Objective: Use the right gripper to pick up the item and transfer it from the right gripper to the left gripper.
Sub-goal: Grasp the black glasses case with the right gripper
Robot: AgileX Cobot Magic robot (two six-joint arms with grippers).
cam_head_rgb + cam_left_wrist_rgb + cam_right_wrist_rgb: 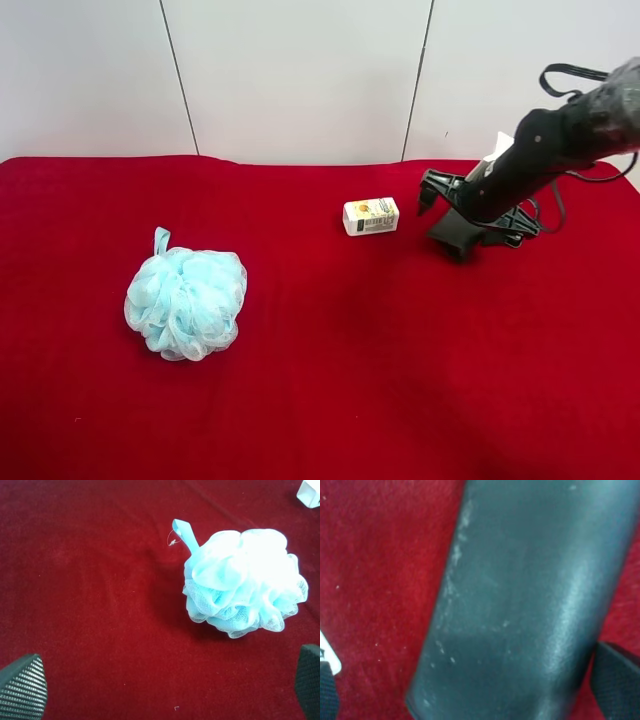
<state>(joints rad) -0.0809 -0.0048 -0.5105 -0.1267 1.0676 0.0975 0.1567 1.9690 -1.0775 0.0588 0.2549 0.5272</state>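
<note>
A light blue mesh bath pouf (186, 303) with a loop lies on the red cloth at the exterior view's left. It also shows in the left wrist view (243, 579). A small white carton (371, 216) lies near the middle back. The right gripper (441, 214) is on the arm at the exterior view's right, just right of the carton, low over the cloth, with its jaws spread and empty. In the right wrist view a dark grey flat-faced object fills the frame between the fingertips (619, 682). The left gripper (165, 685) is open, above and short of the pouf.
The red cloth (350, 380) covers the whole table. A white panelled wall stands behind it. Black cables (575, 72) loop off the arm at the back right. A white corner of the carton shows in the left wrist view (310, 492) and in the right wrist view (329, 656).
</note>
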